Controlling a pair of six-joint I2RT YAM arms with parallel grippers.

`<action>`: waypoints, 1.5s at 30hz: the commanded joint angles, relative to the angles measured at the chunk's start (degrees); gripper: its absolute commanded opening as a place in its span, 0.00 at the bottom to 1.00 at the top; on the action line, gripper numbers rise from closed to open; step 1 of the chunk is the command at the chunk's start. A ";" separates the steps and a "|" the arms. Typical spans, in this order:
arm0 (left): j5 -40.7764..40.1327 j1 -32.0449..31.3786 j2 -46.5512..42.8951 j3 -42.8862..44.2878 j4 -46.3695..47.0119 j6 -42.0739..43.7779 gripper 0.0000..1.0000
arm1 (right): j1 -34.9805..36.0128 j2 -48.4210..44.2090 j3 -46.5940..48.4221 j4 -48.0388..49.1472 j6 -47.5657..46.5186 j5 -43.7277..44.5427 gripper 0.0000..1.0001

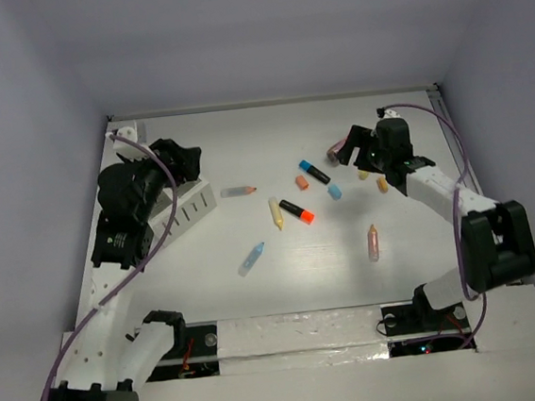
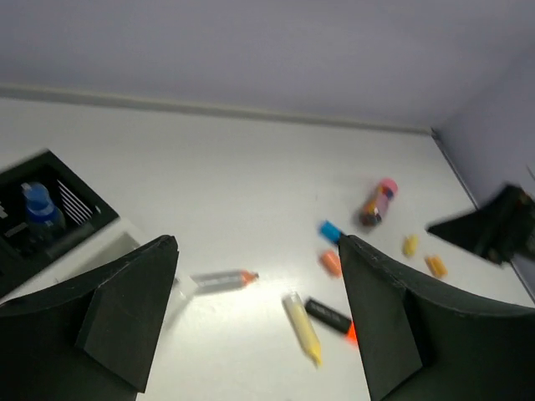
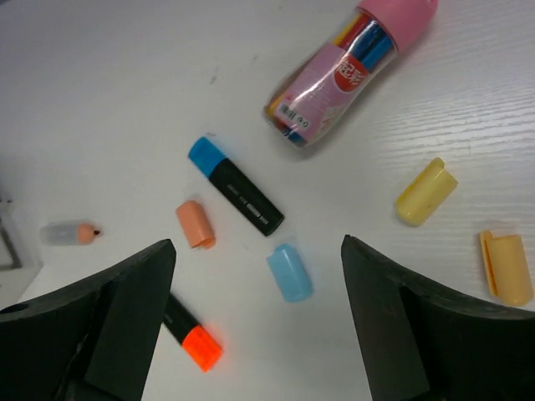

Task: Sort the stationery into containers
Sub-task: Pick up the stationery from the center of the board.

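Stationery lies scattered mid-table: a grey marker, a yellow marker, an orange-capped black highlighter, a blue-capped black highlighter and a pink tube. The containers stand at the left, partly under my left arm. My left gripper hovers over them, open and empty. A black compartment holds a blue-capped bottle. My right gripper is open above a light blue cap, apart from it.
Loose pieces near the right gripper: an orange cap and two yellow caps. A pink-orange marker and a light blue marker lie nearer the front. Walls close in the table at the back and sides.
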 commanded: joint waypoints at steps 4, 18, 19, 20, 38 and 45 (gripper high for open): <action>11.24 -0.83 -10.86 -11.87 -0.05 -2.41 0.77 | 0.56 11.13 13.19 -5.24 0.99 9.25 0.91; 16.26 -4.26 -19.93 -16.73 -1.72 -0.83 0.96 | 0.56 29.51 29.29 -14.48 7.06 12.87 0.98; 16.25 -5.04 -20.20 -16.64 -1.55 -0.91 0.96 | 0.56 31.08 29.99 -14.82 7.32 12.60 0.98; 16.17 -5.75 -20.11 -16.55 -1.55 -0.83 0.97 | 0.56 31.79 30.52 -15.09 7.84 11.73 0.98; 16.25 -7.43 -18.71 -16.55 -0.67 -1.18 0.99 | 0.56 37.69 33.60 -9.82 4.44 9.61 0.52; 16.87 -7.43 -14.76 -16.11 1.61 -3.28 0.99 | 4.06 25.67 27.28 4.14 -8.83 0.25 0.20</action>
